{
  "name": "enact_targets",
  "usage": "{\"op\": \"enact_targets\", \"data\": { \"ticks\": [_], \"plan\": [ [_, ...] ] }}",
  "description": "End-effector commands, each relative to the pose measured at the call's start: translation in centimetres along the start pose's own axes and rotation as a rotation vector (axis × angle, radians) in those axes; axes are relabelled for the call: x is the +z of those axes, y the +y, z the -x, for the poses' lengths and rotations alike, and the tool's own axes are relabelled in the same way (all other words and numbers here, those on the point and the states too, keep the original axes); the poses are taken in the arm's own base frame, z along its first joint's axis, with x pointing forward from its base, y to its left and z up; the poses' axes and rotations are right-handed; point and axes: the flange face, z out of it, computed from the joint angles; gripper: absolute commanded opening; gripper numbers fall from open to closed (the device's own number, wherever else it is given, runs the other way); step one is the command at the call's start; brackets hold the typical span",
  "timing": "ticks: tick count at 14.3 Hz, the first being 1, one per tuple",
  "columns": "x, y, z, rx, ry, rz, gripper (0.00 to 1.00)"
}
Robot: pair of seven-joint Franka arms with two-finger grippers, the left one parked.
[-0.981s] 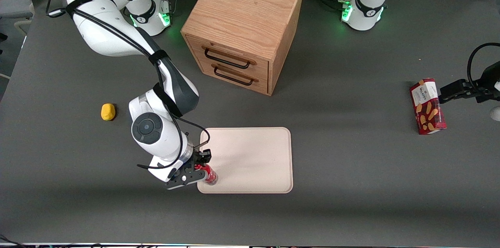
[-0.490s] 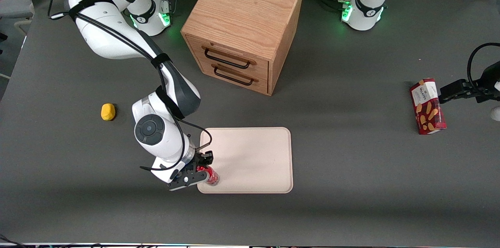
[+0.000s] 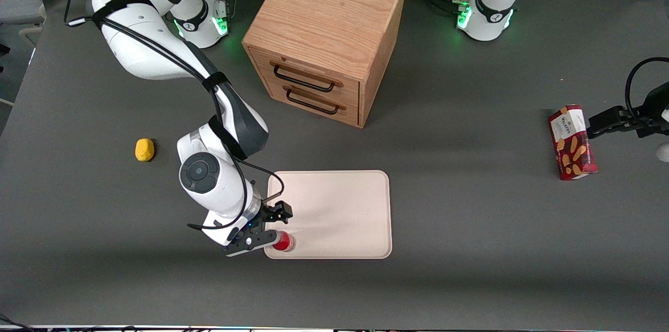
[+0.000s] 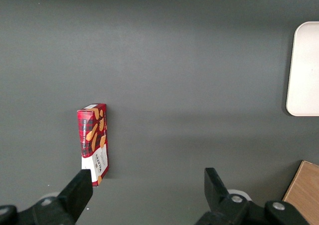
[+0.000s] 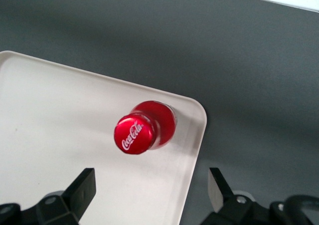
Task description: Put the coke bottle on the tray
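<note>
The bottle (image 5: 144, 129) stands upright in a tray (image 5: 60, 135) corner, free below the gripper's (image 3: 274, 226) spread jaws.

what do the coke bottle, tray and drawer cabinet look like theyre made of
Coke bottle: glossy red, likely plastic; its cap shines. Tray: matte pale beige, probably plastic or composite; smooth, grainless. Drawer cabinet: wood or veneer with visible oak-like grain, dark handles. The end effector hovers open above the bottle.

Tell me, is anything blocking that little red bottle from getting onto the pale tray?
No, nothing visible. The coke bottle already stands upright on the tray, in the corner nearest the working arm and front camera. The claw hangs open just above it, not touching.
</note>
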Motion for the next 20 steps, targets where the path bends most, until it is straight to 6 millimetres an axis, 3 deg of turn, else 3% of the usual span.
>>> {"op": "enact_targets", "data": {
  "ticks": [1, 4, 7, 10, 12, 15, 18, 20],
  "plan": [
    [-3.0, 0.7, -0.3, 0.003, 0.032, 0.026, 1.0],
    [-8.7, 3.0, 1.4, 0.031, -0.061, 0.087, 1.0],
    [-14.1, 4.6, 5.3, 0.066, -0.122, 0.105, 1.0],
    [-18.8, 9.1, 9.6, 0.136, -0.136, 0.064, 1.0],
    [-21.5, 14.2, 13.0, 0.159, -0.142, 0.021, 1.0],
    [-24.1, 19.0, 19.4, 0.209, -0.15, -0.024, 1.0],
    [-26.0, 19.5, 25.1, 0.23, -0.158, -0.029, 1.0],
    [-27.7, 19.4, 27.9, 0.237, -0.186, -0.021, 1.0]
  ]
}}
